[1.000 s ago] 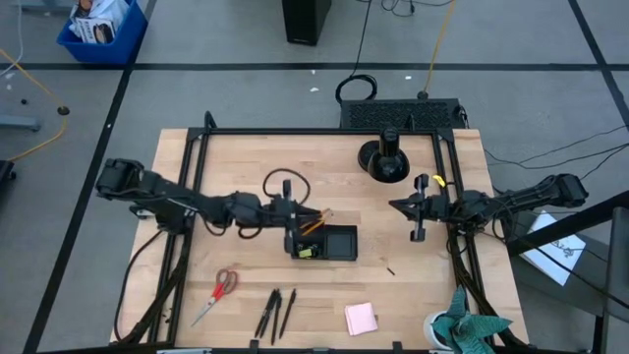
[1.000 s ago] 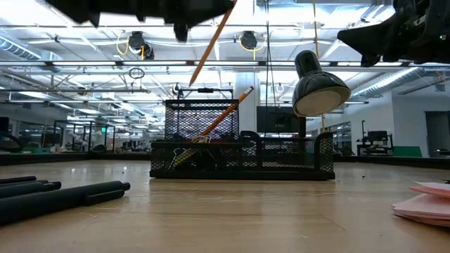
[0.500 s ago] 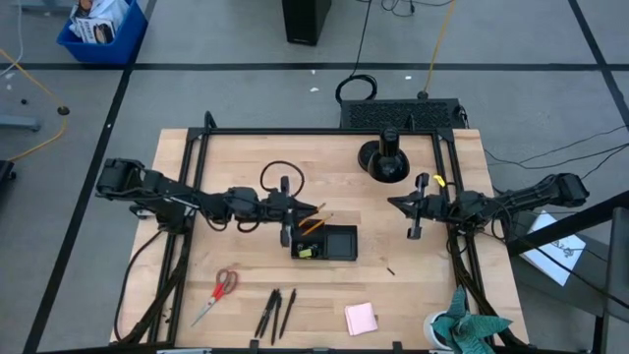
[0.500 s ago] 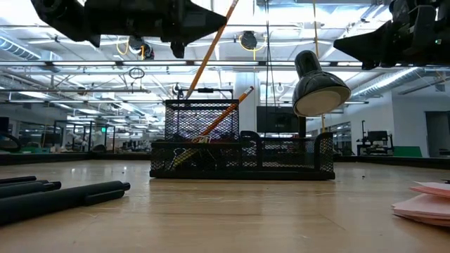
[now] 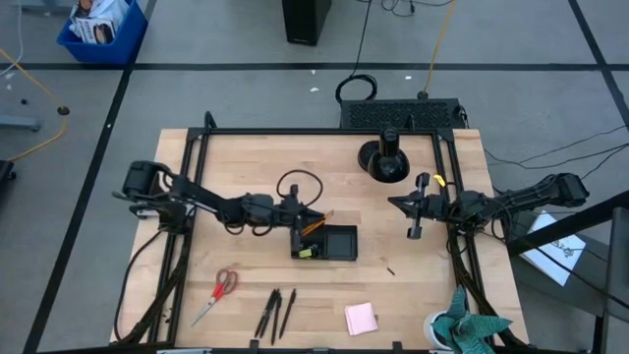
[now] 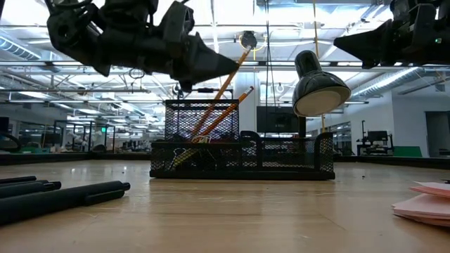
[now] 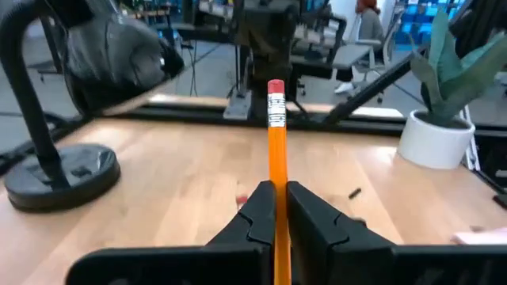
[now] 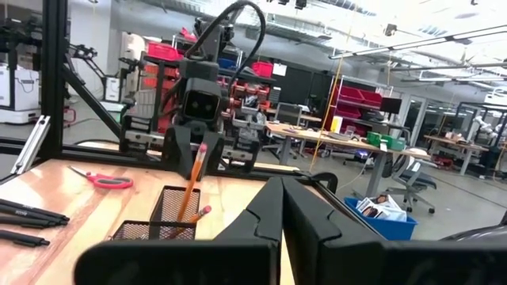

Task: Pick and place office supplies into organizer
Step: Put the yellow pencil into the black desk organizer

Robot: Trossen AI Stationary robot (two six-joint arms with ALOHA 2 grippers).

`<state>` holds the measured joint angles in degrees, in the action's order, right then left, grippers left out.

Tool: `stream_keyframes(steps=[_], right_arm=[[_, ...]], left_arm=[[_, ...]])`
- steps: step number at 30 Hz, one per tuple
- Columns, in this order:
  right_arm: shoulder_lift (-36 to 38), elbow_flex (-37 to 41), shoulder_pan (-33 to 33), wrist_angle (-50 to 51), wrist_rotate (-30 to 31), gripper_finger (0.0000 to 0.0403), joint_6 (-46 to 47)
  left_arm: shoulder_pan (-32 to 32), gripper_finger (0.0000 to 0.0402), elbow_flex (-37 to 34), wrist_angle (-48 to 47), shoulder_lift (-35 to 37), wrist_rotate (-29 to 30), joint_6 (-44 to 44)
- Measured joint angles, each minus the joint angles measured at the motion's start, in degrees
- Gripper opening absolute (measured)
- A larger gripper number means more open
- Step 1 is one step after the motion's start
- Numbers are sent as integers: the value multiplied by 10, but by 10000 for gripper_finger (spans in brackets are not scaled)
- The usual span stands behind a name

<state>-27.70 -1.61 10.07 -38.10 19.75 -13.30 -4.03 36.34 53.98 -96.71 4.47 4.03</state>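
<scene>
My left gripper (image 5: 301, 218) (image 7: 276, 207) is over the left end of the black mesh organizer (image 5: 325, 242) (image 6: 242, 156), shut on an orange pencil (image 6: 223, 90) (image 7: 275, 134). A second orange pencil (image 6: 226, 111) leans in the organizer's taller mesh cup (image 6: 200, 119) (image 8: 162, 222). Red-handled scissors (image 5: 218, 292), dark pens (image 5: 275, 313) (image 6: 56, 194) and the pink sticky-note pad (image 5: 361, 318) (image 6: 426, 200) lie near the table's near edge. My right gripper (image 5: 393, 204) (image 8: 281, 207) hovers shut, right of the organizer, touching nothing. My left gripper pinches the pencil's shaft (image 7: 275, 178) between its two fingers (image 7: 255, 212), some way below the eraser end (image 7: 275, 85). It comes from the table's left, slanting down. The pencil is tilted, eraser end (image 6: 247, 50) up toward the right, and its lower end (image 6: 198, 130) reaches down into the mesh cup.
A round black stand with a post (image 5: 383, 157) (image 6: 320, 88) sits toward the far edge. A small dark clip (image 5: 391, 270) lies right of the organizer. A green plant in a white pot (image 5: 470, 329) stands at the near right corner. Bare wood lies between organizer and pens.
My left gripper has come down and a little toward the right, tipping over. The held pencil has leaned further toward the right, and its lower end has gone from above the mesh cup down into it. The right arm has kept still.
</scene>
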Motion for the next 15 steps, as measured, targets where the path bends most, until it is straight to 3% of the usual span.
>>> stream_keyframes(steps=[6, 15], right_arm=[[0, 0, 0, 2, 0, 0, -3], [0, 0, 0, 2, 0, 0, -4]], left_arm=[[-1, 5, 0, -5, -20, 0, 5], [2, 29, 0, -6, -45, -1, 22]])
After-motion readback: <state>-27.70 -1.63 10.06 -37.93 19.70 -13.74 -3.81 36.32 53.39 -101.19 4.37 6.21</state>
